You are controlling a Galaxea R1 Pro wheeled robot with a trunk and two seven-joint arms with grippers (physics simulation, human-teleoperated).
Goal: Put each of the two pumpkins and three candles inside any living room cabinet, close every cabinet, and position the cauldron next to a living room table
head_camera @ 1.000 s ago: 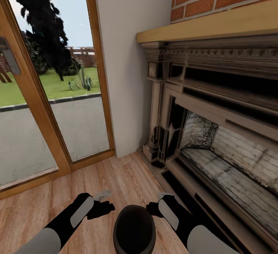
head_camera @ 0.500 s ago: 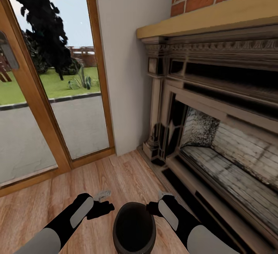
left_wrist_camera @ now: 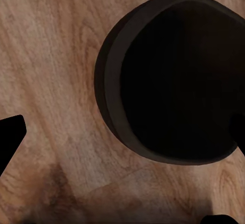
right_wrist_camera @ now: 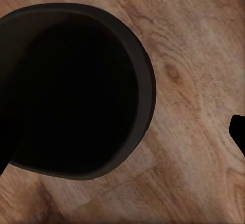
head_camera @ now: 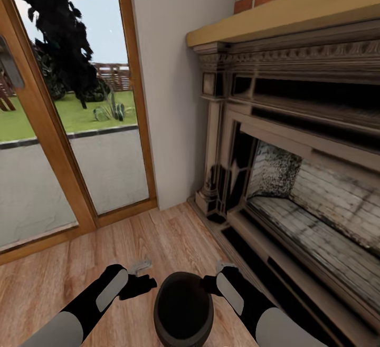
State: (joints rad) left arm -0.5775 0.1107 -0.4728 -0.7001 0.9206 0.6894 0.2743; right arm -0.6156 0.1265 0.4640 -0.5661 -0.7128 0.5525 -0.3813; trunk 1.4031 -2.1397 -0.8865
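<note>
The black cauldron [head_camera: 183, 310] sits between the two grippers. The right gripper [head_camera: 210, 285] seems to pinch its rim. The left gripper [head_camera: 143, 282] looks spread apart, beside it.

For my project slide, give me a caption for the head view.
Black cauldron held between left gripper and right gripper beside a fireplace.

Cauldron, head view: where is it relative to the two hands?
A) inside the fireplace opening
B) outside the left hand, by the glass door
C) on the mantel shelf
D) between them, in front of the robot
D: the cauldron sits over the wood floor with the left hand on one side and the right hand on the other.
</note>
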